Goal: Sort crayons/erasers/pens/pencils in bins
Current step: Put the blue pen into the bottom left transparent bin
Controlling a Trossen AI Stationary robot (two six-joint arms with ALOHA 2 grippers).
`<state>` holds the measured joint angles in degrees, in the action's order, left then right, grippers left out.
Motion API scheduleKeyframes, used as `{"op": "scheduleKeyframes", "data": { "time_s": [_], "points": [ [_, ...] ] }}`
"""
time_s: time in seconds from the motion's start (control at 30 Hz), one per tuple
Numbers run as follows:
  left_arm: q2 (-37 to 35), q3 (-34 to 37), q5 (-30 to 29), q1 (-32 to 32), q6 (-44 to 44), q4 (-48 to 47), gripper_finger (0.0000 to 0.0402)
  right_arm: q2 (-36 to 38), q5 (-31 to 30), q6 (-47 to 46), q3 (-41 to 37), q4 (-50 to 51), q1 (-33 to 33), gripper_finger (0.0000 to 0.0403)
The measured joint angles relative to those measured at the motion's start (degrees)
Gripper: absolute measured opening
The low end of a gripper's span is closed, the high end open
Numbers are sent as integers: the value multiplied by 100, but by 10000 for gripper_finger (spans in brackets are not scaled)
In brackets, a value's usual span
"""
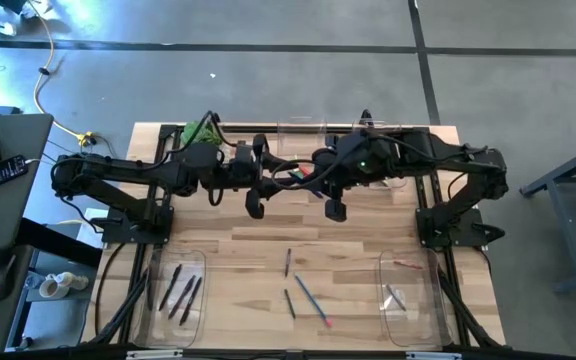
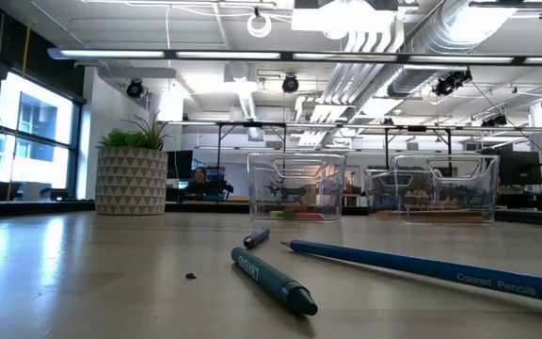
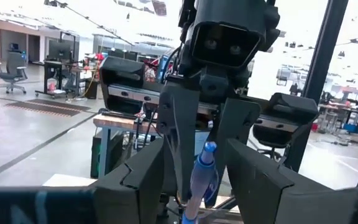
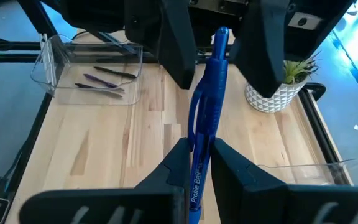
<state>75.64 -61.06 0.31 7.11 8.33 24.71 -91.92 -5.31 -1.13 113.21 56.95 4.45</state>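
Blue pen (image 4: 205, 118) – pinched upright between right gripper (image 4: 194, 163) fingers.

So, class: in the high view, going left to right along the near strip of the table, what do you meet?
Clear bin holding dark sticks → dark stick near the table's middle → blue pencil with a pink end → clear bin at the right.

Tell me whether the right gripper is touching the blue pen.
Touching. The right wrist view shows the right gripper with its two dark fingers closed against the barrel of the blue pen, which stands up between them with no gap on either side.
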Motion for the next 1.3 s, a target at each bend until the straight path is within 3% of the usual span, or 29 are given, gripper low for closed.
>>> {"op": "scheduleKeyframes", "data": {
  "time_s": [0.6, 0.73, 0.93, 1.13, 1.3],
  "points": [
    [0, 0, -122, -4, 51, 5, 17, 0, 104, 265, 0, 53, -37, 28],
    [0, 0, -129, -4, 51, 4, 15, 0, 104, 333, 0, 57, -37, 49],
    [0, 0, -246, -2, 158, -97, 17, 0, 60, 463, 0, 64, -33, 115],
    [0, 0, -737, 0, 180, -617, 15, 64, -47, 461, 0, 72, -33, 168],
    [-161, -84, -1089, -2, 453, -1449, 14, 83, -88, 400, 0, 174, -68, 182]
  ]
}}
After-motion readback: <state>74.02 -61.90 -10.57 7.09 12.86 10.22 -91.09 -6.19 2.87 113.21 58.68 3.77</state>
